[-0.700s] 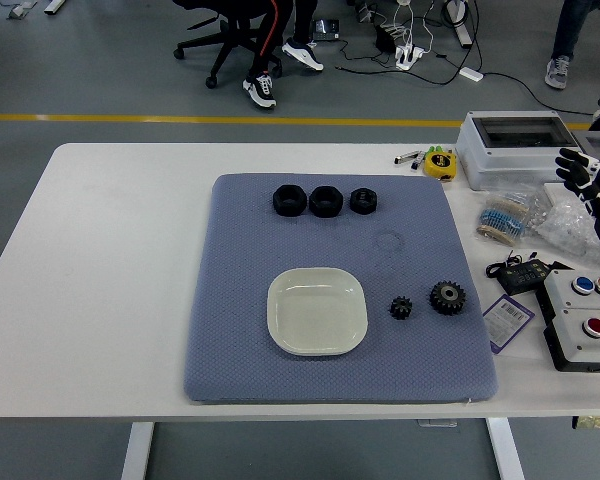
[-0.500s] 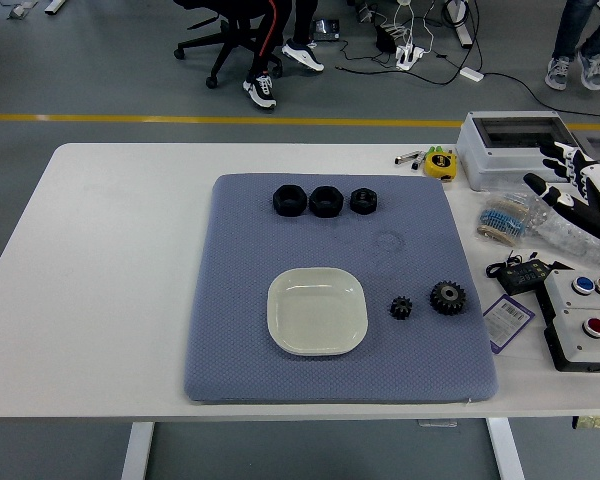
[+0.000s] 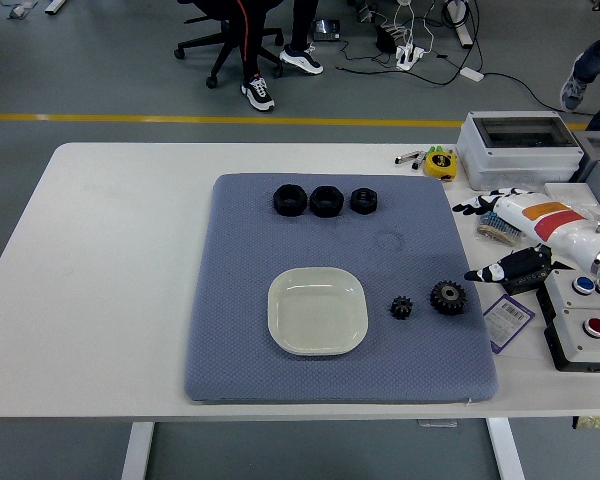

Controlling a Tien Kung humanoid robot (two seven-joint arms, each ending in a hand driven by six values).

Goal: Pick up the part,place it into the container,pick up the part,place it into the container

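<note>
A white square dish (image 3: 317, 311) sits on the blue mat (image 3: 240, 350), front of centre. A small black gear (image 3: 401, 308) and a larger black gear (image 3: 447, 297) lie just right of the dish. Three black nuts (image 3: 289, 200), (image 3: 326, 200), (image 3: 363, 200) lie in a row at the mat's back. My right hand (image 3: 480, 241) reaches in from the right edge, fingers spread and empty, hovering by the mat's right edge, up and to the right of the larger gear. The left arm is out of view.
A grey box (image 3: 515, 135) and a yellow tape measure (image 3: 440, 162) stand at the back right. A bag of small parts (image 3: 497, 228), a black device (image 3: 528, 271), a purple card (image 3: 507, 322) and a button box (image 3: 585, 320) lie along the right side.
My right hand has moved from the right edge leftward and down toward the gears, turning so its fingers point left. Nothing on the mat has moved.
</note>
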